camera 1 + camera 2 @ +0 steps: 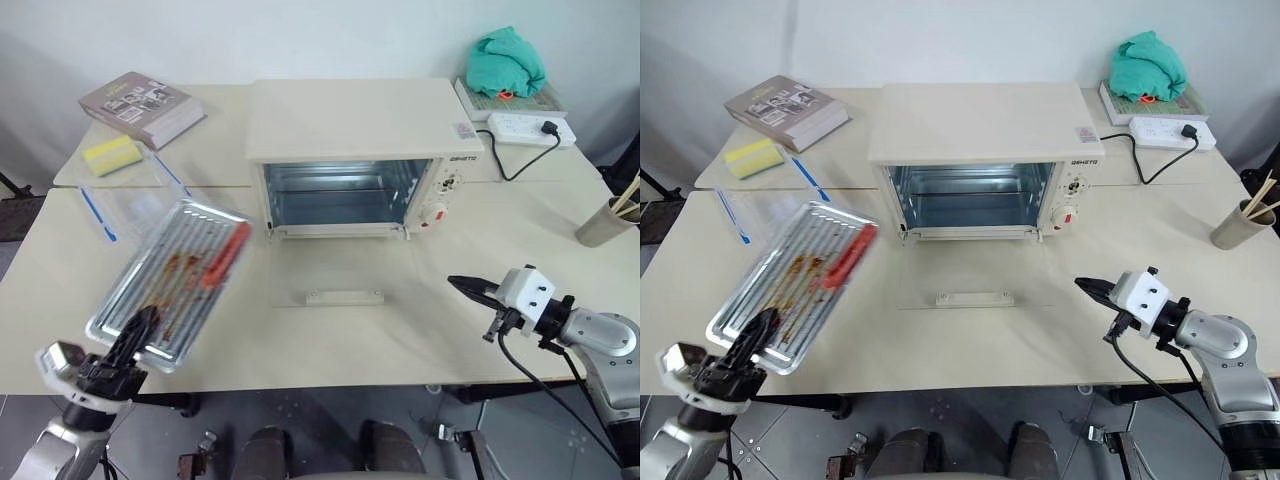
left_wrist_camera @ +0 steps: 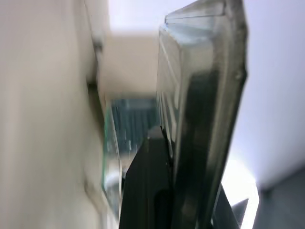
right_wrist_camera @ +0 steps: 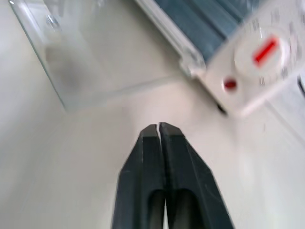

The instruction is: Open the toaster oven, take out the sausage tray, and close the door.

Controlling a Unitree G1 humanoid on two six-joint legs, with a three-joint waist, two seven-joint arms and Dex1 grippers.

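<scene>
the toaster oven [image 1: 352, 150] sits at the back middle of the worktop [image 1: 400, 330]. its inside is shiny and bare. the door [image 1: 340, 268] is swung all the way down and lies flat on the worktop in front of the toaster oven, with its bar handle [image 1: 344, 297] at the near edge.

the sausage tray [image 1: 172, 281] is out of the toaster oven, off to its left and nearer the front. it is tilted, with its near edge lower. the left end effector [image 1: 140, 325] is clamped on that near edge. one red sausage [image 1: 226, 254] lies on the tray on the side close to the toaster oven, and brown sauce marks stain the ridges.

the right end effector [image 1: 463, 285] is to the front right of the toaster oven, above the worktop. its two black fingers are pressed together with nothing between them, pointing toward the door.

left of the toaster oven at the back are a book [image 1: 142, 108] and a yellow sponge [image 1: 113, 154]. right of it are a green cloth [image 1: 508, 62] and a white power strip [image 1: 530, 128].
</scene>
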